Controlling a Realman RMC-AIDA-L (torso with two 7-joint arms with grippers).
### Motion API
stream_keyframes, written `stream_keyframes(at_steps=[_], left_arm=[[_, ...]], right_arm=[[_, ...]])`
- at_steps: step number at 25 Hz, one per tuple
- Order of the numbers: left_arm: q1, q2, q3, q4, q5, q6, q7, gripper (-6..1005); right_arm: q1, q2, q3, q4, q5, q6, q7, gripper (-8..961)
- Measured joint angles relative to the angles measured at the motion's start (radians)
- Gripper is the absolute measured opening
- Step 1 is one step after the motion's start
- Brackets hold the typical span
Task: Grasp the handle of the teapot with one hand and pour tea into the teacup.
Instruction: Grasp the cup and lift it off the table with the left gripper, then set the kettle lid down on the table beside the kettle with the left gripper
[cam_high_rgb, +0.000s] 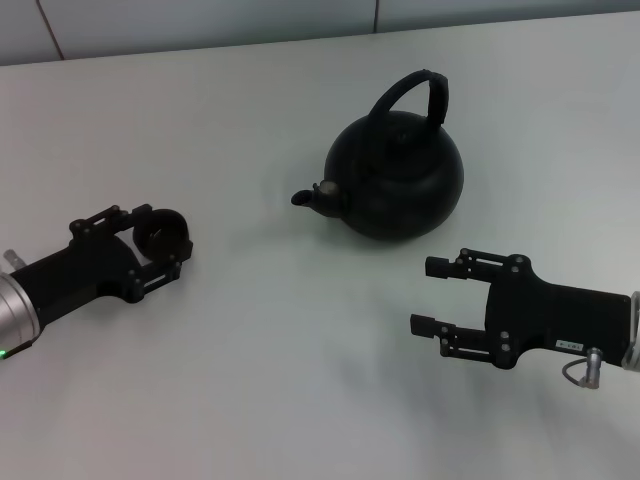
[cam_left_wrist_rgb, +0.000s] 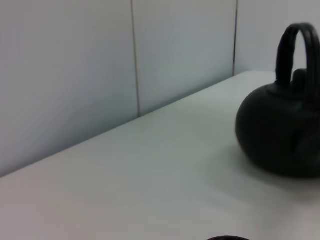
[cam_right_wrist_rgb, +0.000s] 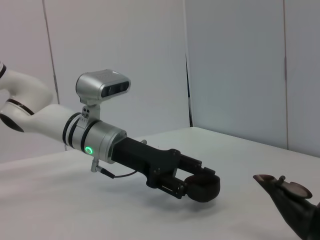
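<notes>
The teapot (cam_high_rgb: 400, 180) stands on the white table at centre right, its spout (cam_high_rgb: 308, 198) pointing toward my left side and its arched handle (cam_high_rgb: 418, 90) upright. My left gripper (cam_high_rgb: 172, 240) lies low at the left, shut on the small black teacup (cam_high_rgb: 156, 230). The right wrist view shows that gripper (cam_right_wrist_rgb: 209, 184) around the teacup (cam_right_wrist_rgb: 200, 191), with the spout tip (cam_right_wrist_rgb: 282, 187) nearby. My right gripper (cam_high_rgb: 423, 295) is open and empty, in front of the teapot and apart from it. The left wrist view shows the teapot (cam_left_wrist_rgb: 280, 135) and its handle (cam_left_wrist_rgb: 292, 45).
The white table (cam_high_rgb: 300, 380) runs back to a pale panelled wall (cam_left_wrist_rgb: 100, 60). Nothing else stands on it.
</notes>
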Motion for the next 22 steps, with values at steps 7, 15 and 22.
stream_keyframes(at_steps=[7,15,22], left_arm=[[-0.039,0.0,0.018,-0.028,0.006,0.038,-0.014,687],[-0.109,-0.004,0.059,-0.088,0.007,0.031,-0.004,699],[-0.139,-0.006,0.066,-0.114,0.008,0.018,0.002,714]], right_arm=[[-0.003,-0.001,0.0,0.0,0.0,0.0,0.0,693],[-0.009,-0.001,0.0,0.0,0.0,0.0,0.0,694],[-0.012,-0.001,0.0,0.0,0.001,-0.002,0.0,694]])
